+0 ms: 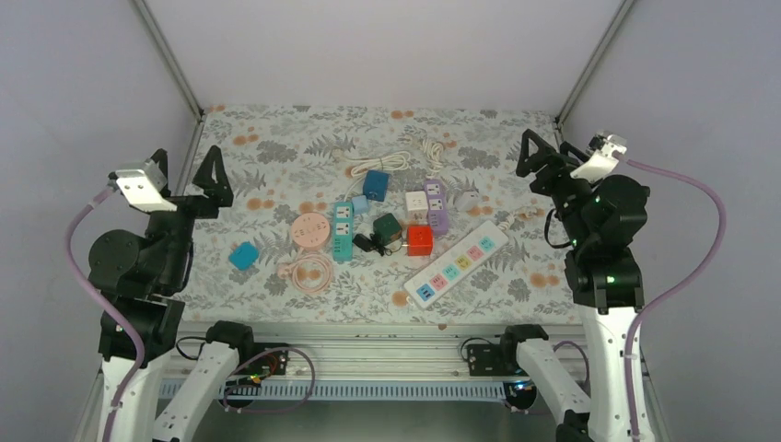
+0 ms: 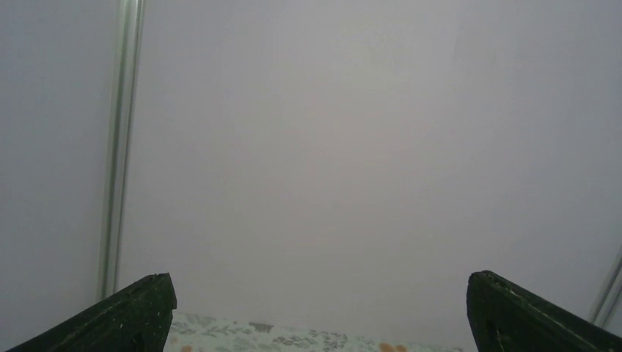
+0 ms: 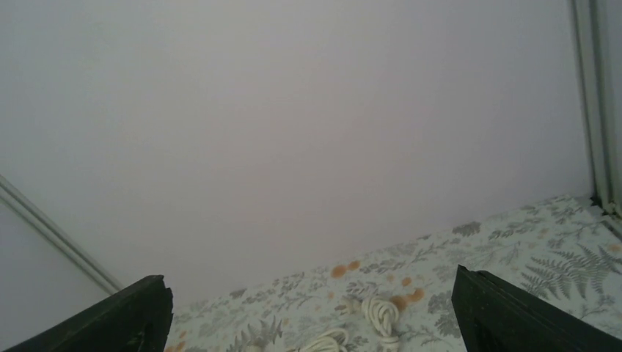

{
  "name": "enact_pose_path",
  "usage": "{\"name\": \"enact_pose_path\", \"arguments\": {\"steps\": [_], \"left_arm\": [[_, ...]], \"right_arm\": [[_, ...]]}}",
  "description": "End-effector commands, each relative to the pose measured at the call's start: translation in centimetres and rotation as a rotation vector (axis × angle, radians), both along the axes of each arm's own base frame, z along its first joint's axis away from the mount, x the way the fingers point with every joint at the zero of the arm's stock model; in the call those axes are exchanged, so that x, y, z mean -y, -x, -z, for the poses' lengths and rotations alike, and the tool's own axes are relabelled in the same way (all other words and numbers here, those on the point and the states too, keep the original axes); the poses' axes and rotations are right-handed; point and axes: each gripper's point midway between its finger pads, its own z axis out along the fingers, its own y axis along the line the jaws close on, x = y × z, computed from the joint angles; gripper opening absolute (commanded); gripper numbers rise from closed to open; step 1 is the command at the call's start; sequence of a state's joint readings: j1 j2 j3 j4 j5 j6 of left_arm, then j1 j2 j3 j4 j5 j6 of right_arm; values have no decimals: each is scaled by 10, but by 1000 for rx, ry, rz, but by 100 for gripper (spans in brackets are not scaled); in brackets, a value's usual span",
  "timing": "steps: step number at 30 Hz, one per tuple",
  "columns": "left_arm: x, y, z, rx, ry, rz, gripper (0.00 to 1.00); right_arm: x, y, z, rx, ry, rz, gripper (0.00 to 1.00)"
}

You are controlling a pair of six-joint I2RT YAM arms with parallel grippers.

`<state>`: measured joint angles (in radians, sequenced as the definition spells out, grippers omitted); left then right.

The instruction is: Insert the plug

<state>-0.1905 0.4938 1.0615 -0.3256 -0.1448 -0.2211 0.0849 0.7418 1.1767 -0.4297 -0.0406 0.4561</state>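
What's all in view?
power strip: 1, white, right of centre
teal strip: 1, teal, centre
red cube: 1, red, centre
green cube: 1, dark green, centre
blue cube: 1, blue, far centre
white cube: 1, white, centre
purple adapter: 1, purple, centre
pale cubes: 2, light blue, left and centre
pink disc: 1, pink, centre-left
pink cord: 1, pink, by disc
white cords: 2, white, far centre
black plug: 1, black, centre
cloth: 1, floral, under all
left gripper: 1, black, open, left
right gripper: 1, black, open, right

Black arms (image 1: pixel 138 262), lilac cables (image 1: pixel 719 226), white wrist cameras (image 1: pixel 140 184), black claw fingers (image 2: pixel 132 315)
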Motion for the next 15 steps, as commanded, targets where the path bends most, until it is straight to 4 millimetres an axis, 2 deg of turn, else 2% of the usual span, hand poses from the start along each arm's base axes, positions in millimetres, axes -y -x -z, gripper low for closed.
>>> {"name": "enact_pose_path", "arguments": {"steps": [1, 8, 12, 15], "left_arm": [[8, -9, 6, -20, 38, 54, 99], [24, -16, 20, -8, 7, 139, 100], [29, -24, 32, -40, -8, 163, 100], [36, -30, 44, -76, -16, 197, 100]], "right_arm": [[-22, 2, -4, -9, -47, -157, 98], [-64, -1, 27, -71, -94, -444, 100], [-86, -4, 59, -145, -146, -548, 100], [-103, -10, 90, -244, -144, -556, 98]]}}
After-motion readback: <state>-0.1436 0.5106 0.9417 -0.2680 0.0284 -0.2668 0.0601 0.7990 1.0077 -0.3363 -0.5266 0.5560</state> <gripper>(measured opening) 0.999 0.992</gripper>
